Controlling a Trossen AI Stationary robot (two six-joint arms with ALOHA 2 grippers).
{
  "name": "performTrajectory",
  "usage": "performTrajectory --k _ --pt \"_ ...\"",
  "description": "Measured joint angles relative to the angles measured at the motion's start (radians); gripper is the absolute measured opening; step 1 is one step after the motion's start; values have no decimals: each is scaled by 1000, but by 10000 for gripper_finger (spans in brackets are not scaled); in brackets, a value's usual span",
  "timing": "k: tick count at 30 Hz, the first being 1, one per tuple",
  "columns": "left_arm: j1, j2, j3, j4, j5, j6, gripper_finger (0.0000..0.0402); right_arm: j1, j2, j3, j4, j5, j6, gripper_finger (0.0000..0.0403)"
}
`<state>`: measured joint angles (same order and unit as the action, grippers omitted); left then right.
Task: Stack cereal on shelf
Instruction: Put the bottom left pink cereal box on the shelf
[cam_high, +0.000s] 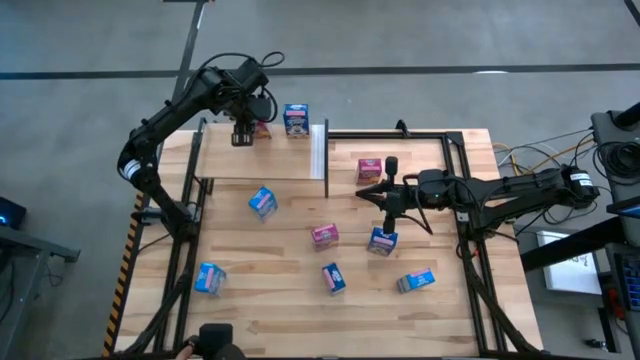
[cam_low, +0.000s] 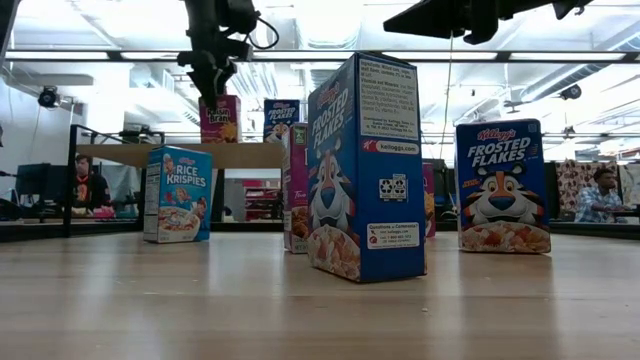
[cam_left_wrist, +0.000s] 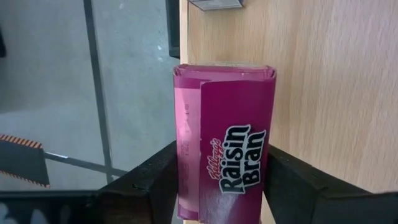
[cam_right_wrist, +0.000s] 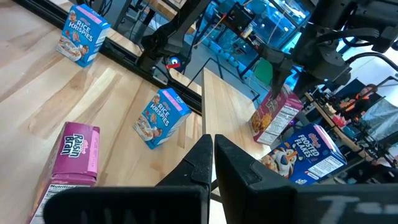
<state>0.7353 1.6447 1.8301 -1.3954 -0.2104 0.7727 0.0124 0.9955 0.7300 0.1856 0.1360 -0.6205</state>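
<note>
Cereal: pink Raisin Bran box (cam_left_wrist: 224, 149) upright on shelf (cam_high: 225, 160); left tool (cam_high: 242, 138) fingers flank it, contact unclear; right tool (cam_right_wrist: 210, 163) together above tabletop (cam_high: 270, 300).

Robotics lab / test bay, not a home or shop. Evidence: plank table (cam_high: 400, 305) on a black metal frame sitting on a bare grey concrete floor (cam_high: 420, 40) with painted lines, hazard-striped edge (cam_high: 127, 265) at one side. Loose cables (cam_high: 535, 155) and equipment racks (cam_high: 620, 150) next to the table. Open industrial ceiling (cam_low: 300, 30) with strip lights and exposed ducts. People seated at desks in the background (cam_low: 85, 185), monitors (cam_low: 25, 180) nearby. Two robot arms mounted to the table frame, cereal boxes (cam_low: 365, 165) laid out as test props.
</note>
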Motion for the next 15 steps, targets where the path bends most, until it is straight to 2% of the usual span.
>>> performTrajectory --k 15 --pt "0 -2 1 6 0 0 187 0 0 0 0 11 0 9"
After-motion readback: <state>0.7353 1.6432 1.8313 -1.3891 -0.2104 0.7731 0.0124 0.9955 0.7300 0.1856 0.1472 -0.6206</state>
